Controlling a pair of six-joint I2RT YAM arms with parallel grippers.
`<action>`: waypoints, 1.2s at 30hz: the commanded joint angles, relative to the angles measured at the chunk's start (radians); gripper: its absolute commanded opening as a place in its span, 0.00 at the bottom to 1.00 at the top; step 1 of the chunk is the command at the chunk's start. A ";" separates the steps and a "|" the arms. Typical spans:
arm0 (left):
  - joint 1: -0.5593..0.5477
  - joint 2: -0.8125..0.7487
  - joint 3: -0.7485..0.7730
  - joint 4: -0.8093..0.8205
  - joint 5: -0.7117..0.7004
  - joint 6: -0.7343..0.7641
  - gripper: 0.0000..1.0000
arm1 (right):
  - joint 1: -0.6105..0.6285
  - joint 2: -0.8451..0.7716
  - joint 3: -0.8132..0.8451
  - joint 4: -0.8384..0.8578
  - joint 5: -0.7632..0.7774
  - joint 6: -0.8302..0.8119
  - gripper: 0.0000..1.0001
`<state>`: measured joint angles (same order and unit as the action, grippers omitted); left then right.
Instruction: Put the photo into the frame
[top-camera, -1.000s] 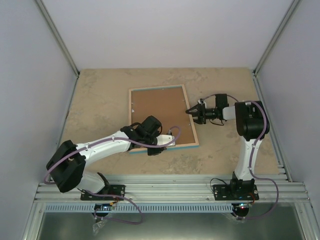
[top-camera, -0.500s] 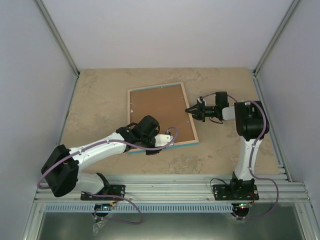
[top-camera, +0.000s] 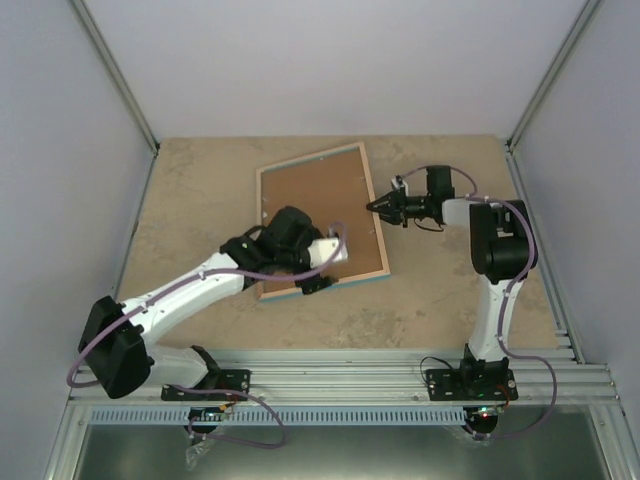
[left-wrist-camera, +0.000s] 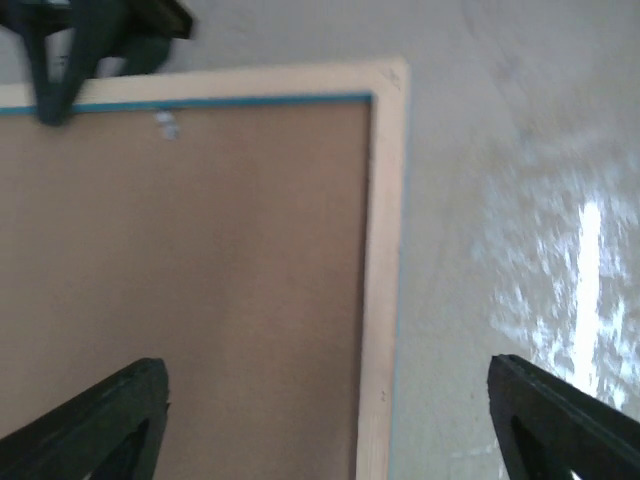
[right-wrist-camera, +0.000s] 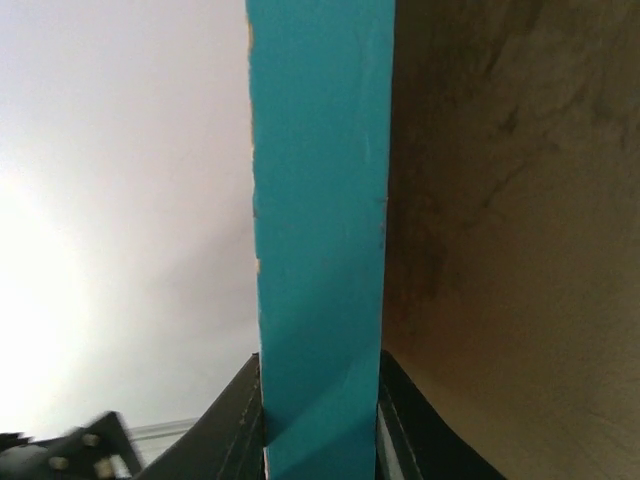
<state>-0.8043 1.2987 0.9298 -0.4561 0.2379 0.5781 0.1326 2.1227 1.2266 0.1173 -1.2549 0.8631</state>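
Note:
The frame (top-camera: 310, 161) lies with its bare-wood face up and the brown backing board (top-camera: 315, 215) filling it. Its right side is raised off the table. My right gripper (top-camera: 377, 208) is shut on the frame's right rim. In the right wrist view the turquoise rim (right-wrist-camera: 320, 200) stands clamped between the two black fingers (right-wrist-camera: 240, 420). My left gripper (top-camera: 325, 268) hovers open over the frame's near edge. In the left wrist view its jaws straddle the wood rim (left-wrist-camera: 385, 250) without touching it. The photo is out of view.
The frame rests on a beige stone-patterned table (top-camera: 200, 200), walled by white panels at the back and both sides. An aluminium rail (top-camera: 340, 375) carrying both arm bases runs along the near edge. The right gripper (left-wrist-camera: 60, 60) also shows at the top left of the left wrist view.
My left gripper has opened, let go of the frame's near edge and moved up over it. My right gripper has shut on the right rim and lifted it, turning the frame.

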 joint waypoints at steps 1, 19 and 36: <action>0.083 0.052 0.212 -0.094 0.029 -0.147 0.93 | -0.007 -0.101 0.109 -0.159 -0.023 -0.098 0.01; 0.550 0.205 0.697 -0.092 -0.134 -0.568 0.99 | -0.034 -0.243 0.805 -0.674 0.357 -0.702 0.01; 0.844 0.191 0.562 -0.039 -0.039 -0.801 0.99 | 0.191 -0.462 0.727 -0.647 0.960 -1.361 0.00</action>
<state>0.0135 1.5043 1.5234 -0.5308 0.1413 -0.1654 0.2123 1.8076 2.1189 -0.7345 -0.4458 -0.2432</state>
